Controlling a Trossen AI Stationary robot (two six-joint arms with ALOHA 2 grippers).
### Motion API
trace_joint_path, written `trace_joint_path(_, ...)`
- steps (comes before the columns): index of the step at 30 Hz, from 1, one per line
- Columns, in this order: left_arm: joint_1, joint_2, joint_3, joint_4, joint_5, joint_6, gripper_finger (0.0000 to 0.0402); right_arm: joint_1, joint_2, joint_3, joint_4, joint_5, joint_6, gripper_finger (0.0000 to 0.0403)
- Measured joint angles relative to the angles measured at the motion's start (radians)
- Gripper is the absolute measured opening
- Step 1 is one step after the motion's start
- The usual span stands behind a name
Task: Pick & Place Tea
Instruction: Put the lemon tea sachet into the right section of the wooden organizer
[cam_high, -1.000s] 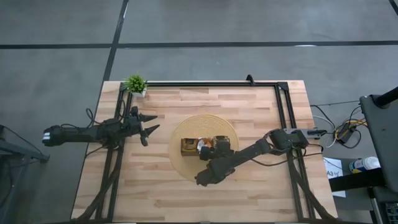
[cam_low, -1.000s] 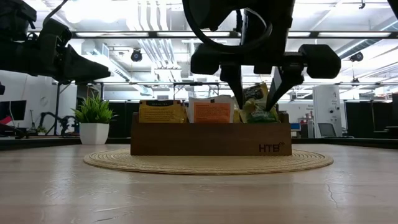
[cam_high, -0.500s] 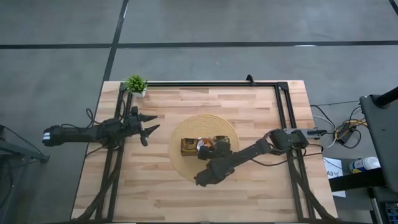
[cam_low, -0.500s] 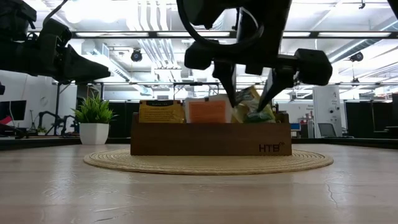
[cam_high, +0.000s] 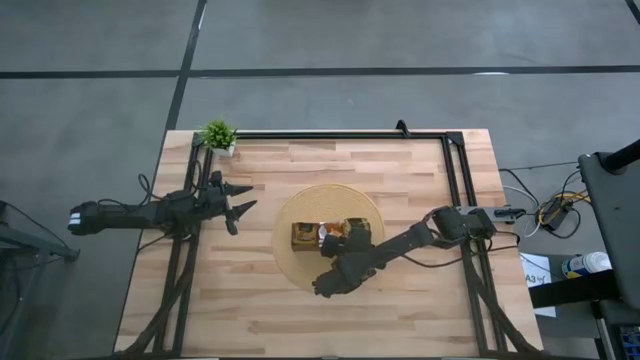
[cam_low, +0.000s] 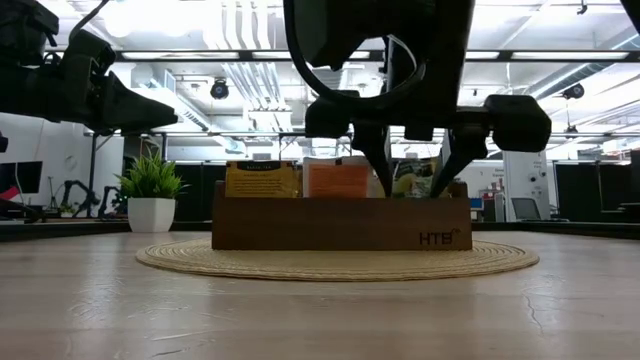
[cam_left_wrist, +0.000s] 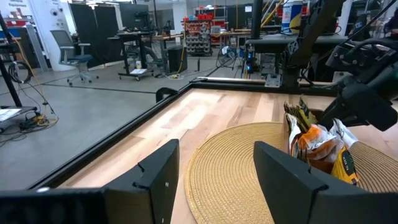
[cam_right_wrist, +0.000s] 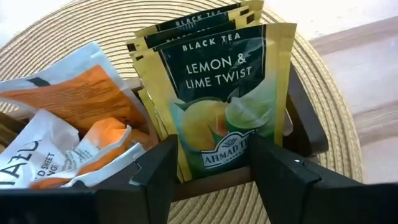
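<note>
1. Tea is right in front of my right pincer (cam_right_wrist: 211, 148): a dark green and yellow "Lemon & Lime Twist" sachet (cam_right_wrist: 227, 106), the front one of a small stack standing upright in the end compartment of the wooden tray (cam_right_wrist: 306, 127).
2. My two fingers (cam_right_wrist: 163, 163) are apart, one at each lower edge of that sachet. I see no pinch on it yet.
3. Change: over the last second I have sunk lower into the tray. Half a second ago the green sachets leaned over between my fingers; now they sit upright and deeper. I judge that I am settling for the grasp and that nothing has been lifted out.
4. Next compartment along: crumpled white-and-orange sachets (cam_right_wrist: 81, 106), lying loose and tilted.
5. From table height, the tray (cam_low: 340, 226) shows three groups in a row: yellow sachets (cam_low: 260, 180), orange ones (cam_low: 335, 180), then the green ones (cam_low: 420, 178) that I straddle.
6. The tray rests on a round woven mat (cam_high: 290, 262) in the middle of the table (cam_high: 400, 170).
7. Farther off, my left pincer (cam_high: 238, 210) waits above the table's left side, well apart from the mat, fingers apart and empty.
8. Farthest, a small potted plant (cam_high: 217, 135) stands at the far left corner.
</note>
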Motion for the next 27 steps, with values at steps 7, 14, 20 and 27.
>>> trace_joint_path(7, 0.0, 0.0, 0.0, 0.0, 0.0, 0.0, 0.0202, 0.002, -0.015, 0.043, -0.001, 0.061, -0.028, 0.0194)
trace_joint_path(14, 0.001, 0.0, 0.0, 0.0, 0.0, 0.0, 0.0202, 0.007, -0.036, 0.089, -0.001, 0.124, -0.076, 0.0194)
trace_joint_path(20, 0.001, 0.0, 0.0, 0.0, 0.0, 0.0, 0.0202, 0.007, -0.037, 0.074, 0.005, 0.125, -0.083, 0.0194)
trace_joint_path(27, 0.001, 0.0, 0.0, 0.0, 0.0, 0.0, 0.0202, 0.001, 0.0, 0.046, 0.0, 0.123, -0.067, 0.0194)
